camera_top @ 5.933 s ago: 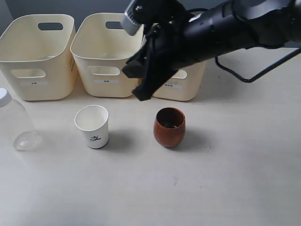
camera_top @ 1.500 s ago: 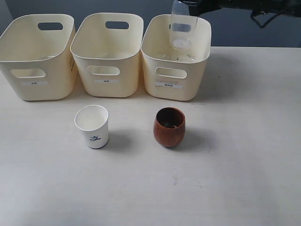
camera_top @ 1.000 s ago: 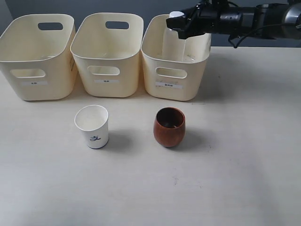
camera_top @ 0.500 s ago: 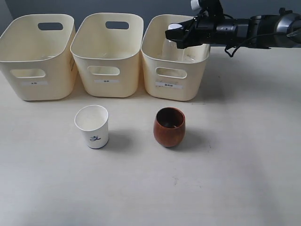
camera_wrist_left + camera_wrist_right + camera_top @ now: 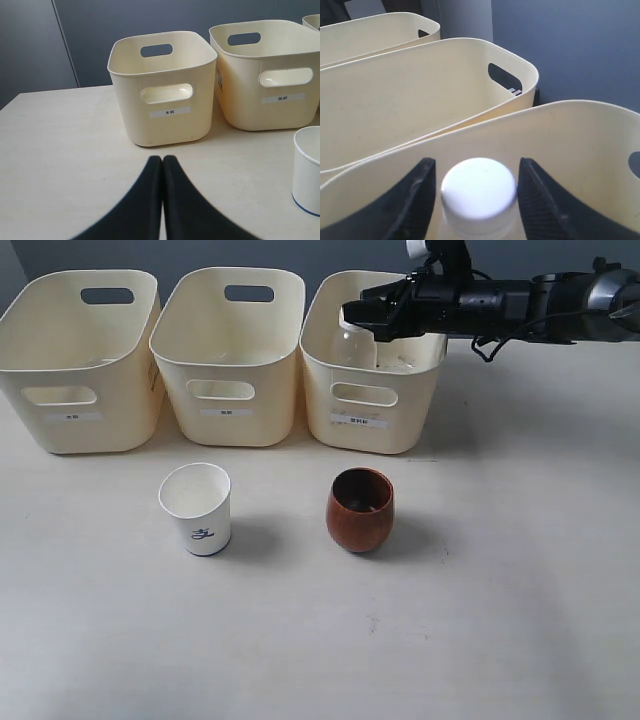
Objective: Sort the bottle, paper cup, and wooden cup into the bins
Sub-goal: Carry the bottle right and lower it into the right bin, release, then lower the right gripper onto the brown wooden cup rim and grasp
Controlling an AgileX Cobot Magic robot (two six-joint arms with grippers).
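Observation:
The clear bottle (image 5: 354,344) stands in the right bin (image 5: 368,400), its white cap (image 5: 478,187) pointing up. My right gripper (image 5: 362,313) hovers over that bin, open, one finger on each side of the cap with a small gap to it (image 5: 476,162). On the table in front stand the white paper cup (image 5: 196,508) and the reddish-brown wooden cup (image 5: 360,509), both upright. My left gripper (image 5: 162,160) is shut on nothing, high over the table, facing the left bin (image 5: 162,90); the paper cup (image 5: 307,172) shows beside it.
The left bin (image 5: 80,360) and the middle bin (image 5: 228,355) stand in a row with the right one along the back of the table. The right arm (image 5: 510,305) stretches in over the back right. A dark wall rises behind the bins.
The right gripper carried the bottle over the right bin, lowered it inside, and its fingers have now parted from the cap. The two cups have not moved.

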